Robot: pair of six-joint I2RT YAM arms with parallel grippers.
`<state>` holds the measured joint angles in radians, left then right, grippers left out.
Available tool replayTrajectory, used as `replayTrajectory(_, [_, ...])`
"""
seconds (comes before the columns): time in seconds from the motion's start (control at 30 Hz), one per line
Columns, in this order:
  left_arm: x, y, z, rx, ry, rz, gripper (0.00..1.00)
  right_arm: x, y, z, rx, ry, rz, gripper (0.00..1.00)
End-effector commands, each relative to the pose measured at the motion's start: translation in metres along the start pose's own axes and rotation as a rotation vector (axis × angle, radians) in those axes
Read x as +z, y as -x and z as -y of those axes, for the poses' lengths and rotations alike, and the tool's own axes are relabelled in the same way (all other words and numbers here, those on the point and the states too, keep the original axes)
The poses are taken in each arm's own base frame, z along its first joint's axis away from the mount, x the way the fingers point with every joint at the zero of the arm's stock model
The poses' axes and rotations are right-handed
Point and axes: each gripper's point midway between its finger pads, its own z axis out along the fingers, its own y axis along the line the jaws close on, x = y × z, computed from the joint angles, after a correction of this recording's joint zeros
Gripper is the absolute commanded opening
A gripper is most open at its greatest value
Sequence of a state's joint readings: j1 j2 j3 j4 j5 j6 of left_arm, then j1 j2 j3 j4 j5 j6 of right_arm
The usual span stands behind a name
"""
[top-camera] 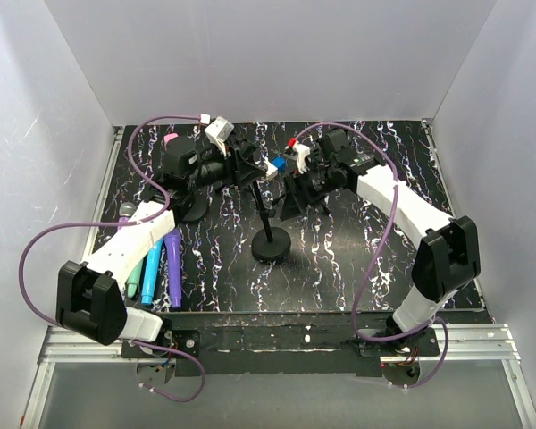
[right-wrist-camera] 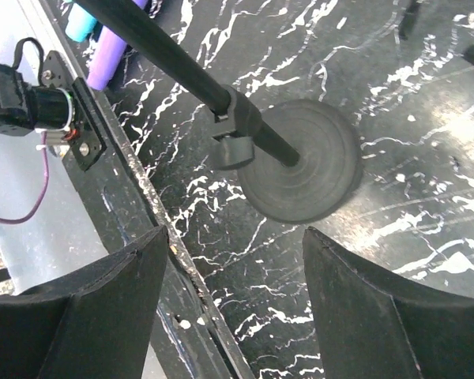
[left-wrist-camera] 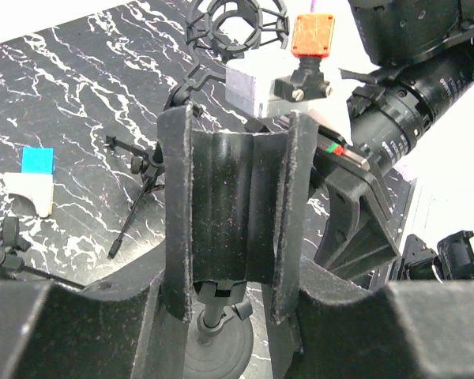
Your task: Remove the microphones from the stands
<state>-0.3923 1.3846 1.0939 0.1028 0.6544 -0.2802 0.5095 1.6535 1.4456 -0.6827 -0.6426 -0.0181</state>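
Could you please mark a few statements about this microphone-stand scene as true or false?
1. The right gripper is open. True.
2. The stand has its round base tipped on edge. False: the base sits flat on the table.
3. A purple microphone lies on the table beside the left arm. True.
4. The left gripper holds nothing. False: its fingers are shut on a black ribbed piece above the stand's base.
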Motion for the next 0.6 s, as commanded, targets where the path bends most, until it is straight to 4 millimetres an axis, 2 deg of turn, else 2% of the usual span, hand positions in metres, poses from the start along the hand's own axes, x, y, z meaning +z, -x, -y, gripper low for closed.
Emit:
replayTrajectory(0.0, [-0.017,0.026,0.018,-0.004,-0.025,0.075,0.00,0.009,0.014,-0.020,-0.031,0.072,0.002,0.75])
replayTrajectory(0.23, [-0.018,0.022,0.018,-0.027,-0.023,0.060,0.00,0.029,0.024,-0.026,-0.016,0.122,0.002,0.75])
replayTrajectory(0.4, [-0.018,0.019,0.018,-0.038,-0.024,0.058,0.00,0.041,0.022,-0.033,0.004,0.190,-0.014,0.74])
replayTrajectory(0.57, [-0.021,0.019,0.022,-0.042,-0.032,0.053,0.00,0.047,0.025,-0.035,0.004,0.225,-0.010,0.65])
